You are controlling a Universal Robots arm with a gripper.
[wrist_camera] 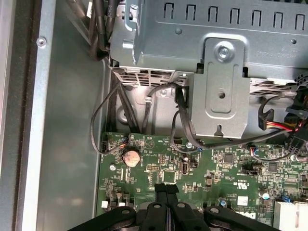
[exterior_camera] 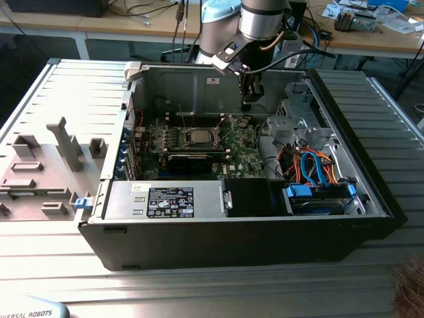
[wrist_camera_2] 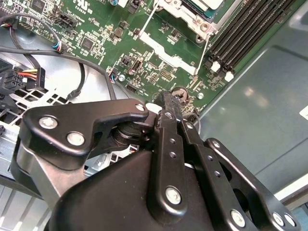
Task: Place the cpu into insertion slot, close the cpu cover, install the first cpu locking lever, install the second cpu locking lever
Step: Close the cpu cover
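In the exterior view the green motherboard (exterior_camera: pixel 235 156) lies inside the open computer case. In its middle the insertion slot (exterior_camera: pixel 187 138) holds the cpu (exterior_camera: pixel 199 136), silver top up. A silvery cpu cover (wrist_camera_2: pixel 185 14) frames the socket in the second wrist view; whether it lies fully flat I cannot tell. Two thin wire levers (exterior_camera: pixel 180 118) stand up beside the socket. My gripper (exterior_camera: pixel 246 105) hangs above the board on the exterior view's right of the socket. Both wrist views show it shut (wrist_camera_2: pixel 166 96) (wrist_camera: pixel 166 189) with nothing between its fingers, near a coin battery (wrist_camera: pixel 131 156).
A long black card (exterior_camera: pixel 189 159) sits in front of the socket. Memory slots (wrist_camera_2: pixel 250 24) run beside it. A grey drive cage (wrist_camera: pixel 221 96) and loose black cables (wrist_camera: pixel 144 103) border the board. Coloured cables (exterior_camera: pixel 311 165) and a power supply (exterior_camera: pixel 172 199) fill the case front. Grey fixtures (exterior_camera: pixel 63 142) stand outside.
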